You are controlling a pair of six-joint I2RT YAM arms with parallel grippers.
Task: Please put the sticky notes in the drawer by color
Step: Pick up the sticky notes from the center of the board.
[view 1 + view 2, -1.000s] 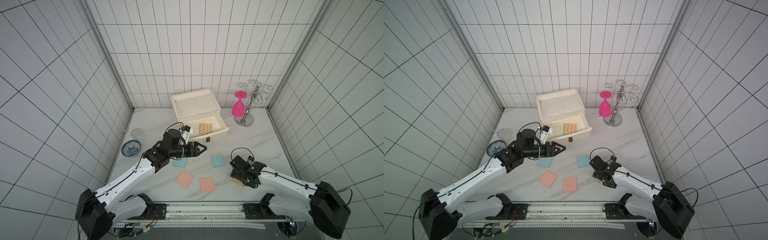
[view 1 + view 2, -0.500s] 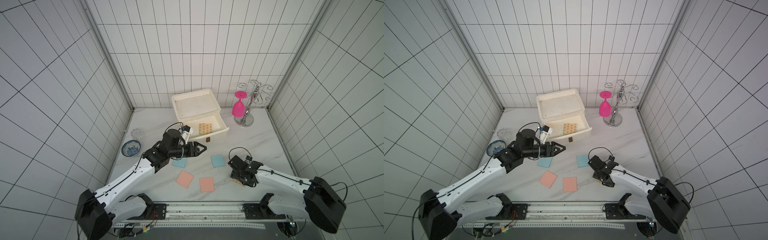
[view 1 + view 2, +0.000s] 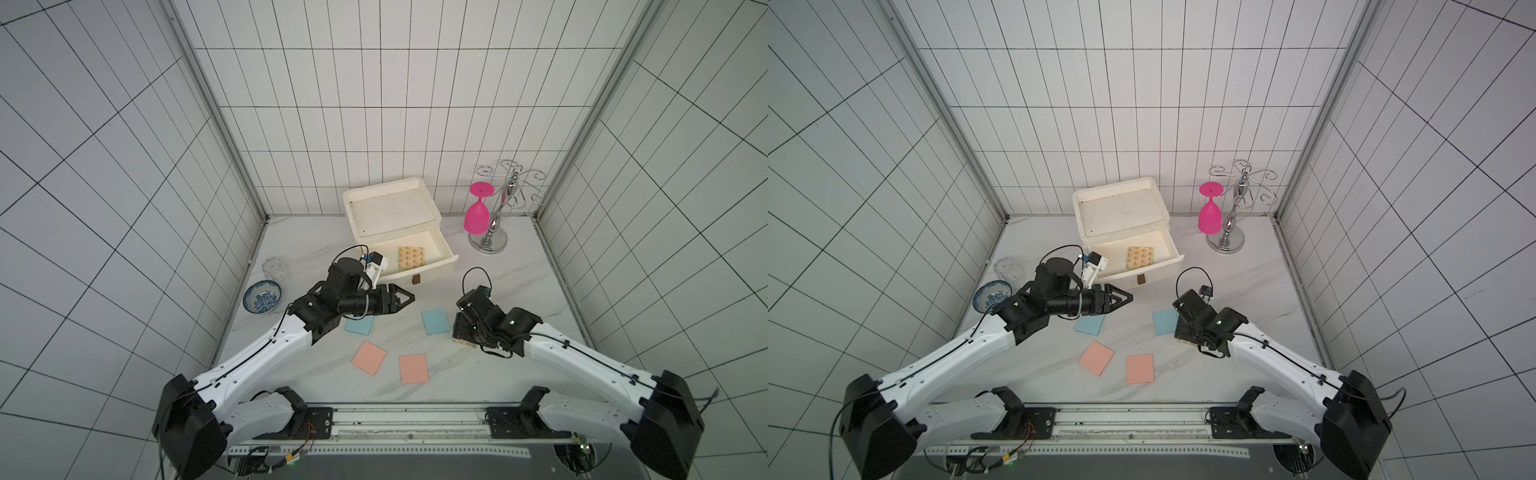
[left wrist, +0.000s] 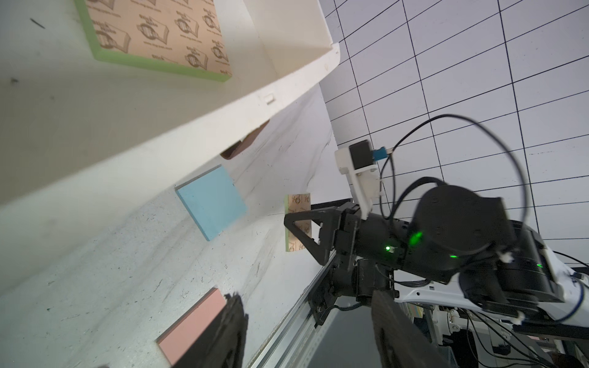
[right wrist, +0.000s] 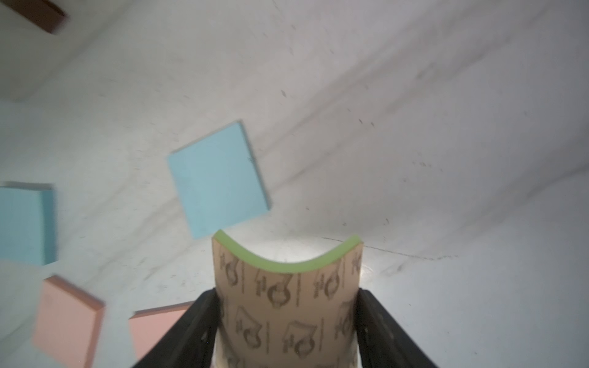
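Right wrist view shows right tool (image 5: 288, 318) squeezing a bowed kraft pad (image 5: 287, 283); left tool (image 3: 409, 297) gapes empty.

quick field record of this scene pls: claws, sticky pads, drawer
left claw: open, empty, near the open drawer's front
right claw: shut on a kraft sticky pad, which bows between the fingers
open drawer: pulled out, second kraft pad lying flat inside
blue pads: two, flat on the table
pink pads: two, flat on the table, nearer the robot's base
not yet in the drawer: blue, pink
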